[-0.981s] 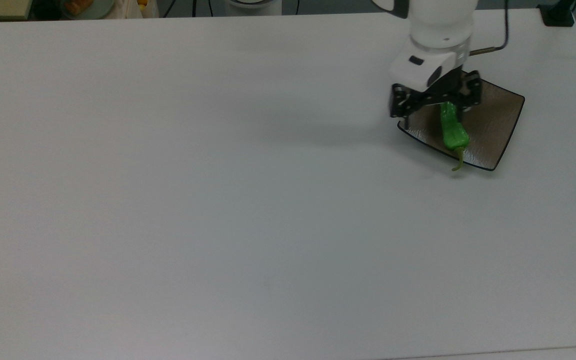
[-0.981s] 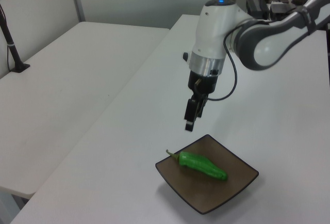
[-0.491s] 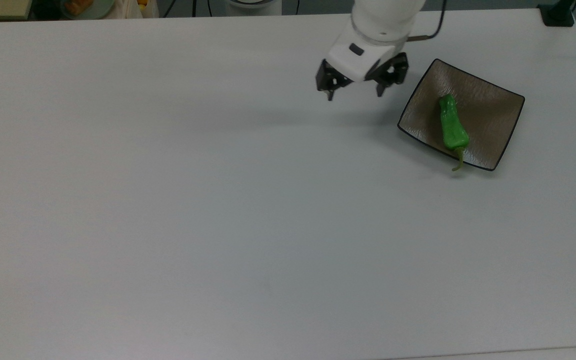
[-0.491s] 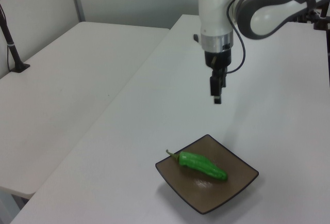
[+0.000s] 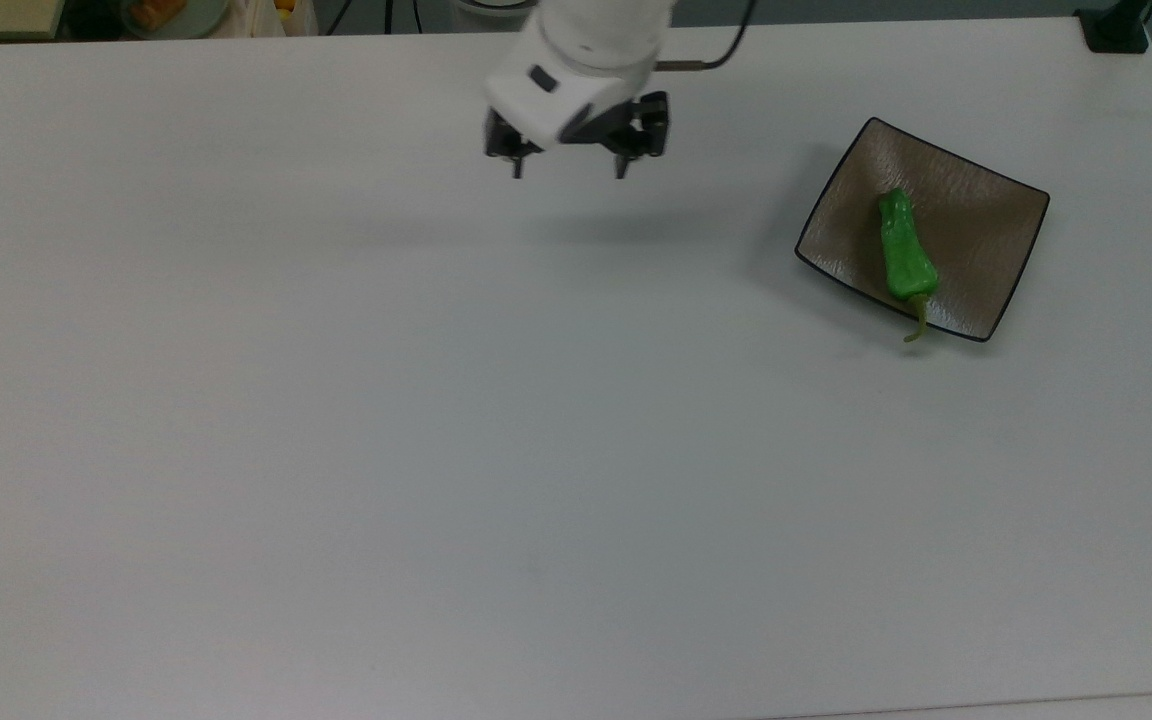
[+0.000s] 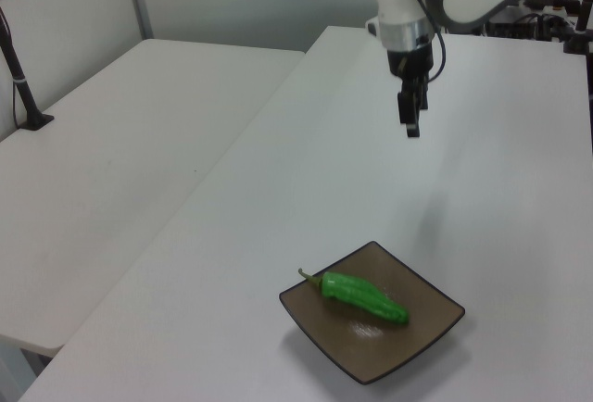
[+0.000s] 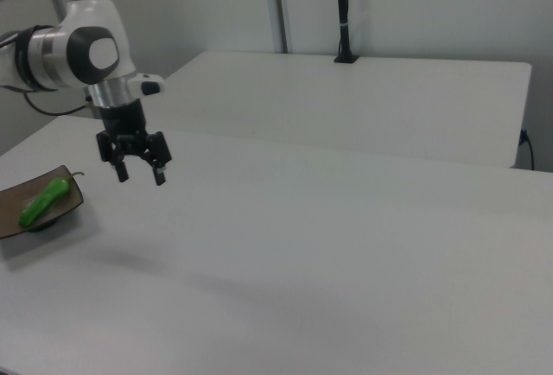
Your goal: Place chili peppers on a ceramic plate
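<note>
A bright green chili pepper (image 5: 905,252) lies on the square brownish-grey ceramic plate (image 5: 986,235), its olive stem curling over the near rim. The same chili pepper (image 6: 365,296) and ceramic plate (image 6: 426,328) appear low in the left view, and the chili pepper (image 7: 43,201) rests on the plate (image 7: 13,224) at the right view's left edge. My gripper (image 5: 568,172) hangs open above bare table, well to the top view's left of the plate, with nothing between its fingers. The gripper (image 7: 140,174) is also raised off the table in the right view, and it (image 6: 410,122) is far behind the plate in the left view.
The white table (image 5: 436,450) stretches wide around the plate. A second white table (image 6: 120,133) stands beside it in the left view. A black post (image 7: 343,12) rises from the far table in the right view. Cables and clutter (image 5: 166,15) sit past the top view's upper edge.
The gripper was just above the pepper on the plate, then lifted and swung away toward the top view's left, empty and open. The pepper and plate stayed put.
</note>
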`<state>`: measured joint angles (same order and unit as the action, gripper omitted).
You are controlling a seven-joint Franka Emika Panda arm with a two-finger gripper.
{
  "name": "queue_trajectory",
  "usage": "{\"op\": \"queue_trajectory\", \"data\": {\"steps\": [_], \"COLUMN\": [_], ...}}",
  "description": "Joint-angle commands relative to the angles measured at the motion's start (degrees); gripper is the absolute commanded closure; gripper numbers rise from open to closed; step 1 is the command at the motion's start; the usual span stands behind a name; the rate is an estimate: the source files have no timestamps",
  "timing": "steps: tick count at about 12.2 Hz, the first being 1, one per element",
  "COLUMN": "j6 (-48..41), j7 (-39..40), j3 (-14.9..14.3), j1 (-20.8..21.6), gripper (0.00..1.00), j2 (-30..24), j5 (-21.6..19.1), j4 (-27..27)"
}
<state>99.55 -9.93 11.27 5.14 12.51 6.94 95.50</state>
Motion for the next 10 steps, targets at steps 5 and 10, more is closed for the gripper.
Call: {"op": "queue_trajectory", "data": {"steps": [5,10], "j6": [-0.1,2.8], "j7": [6.4,7.3], "j3": [-9.6,-11.1], "j1": [0.2,0.2], "gripper": [0.0,0.0], "j2": [-7.3,-11.6], "j5": [-3.1,-3.9], "j4": [4.9,10.0]}}
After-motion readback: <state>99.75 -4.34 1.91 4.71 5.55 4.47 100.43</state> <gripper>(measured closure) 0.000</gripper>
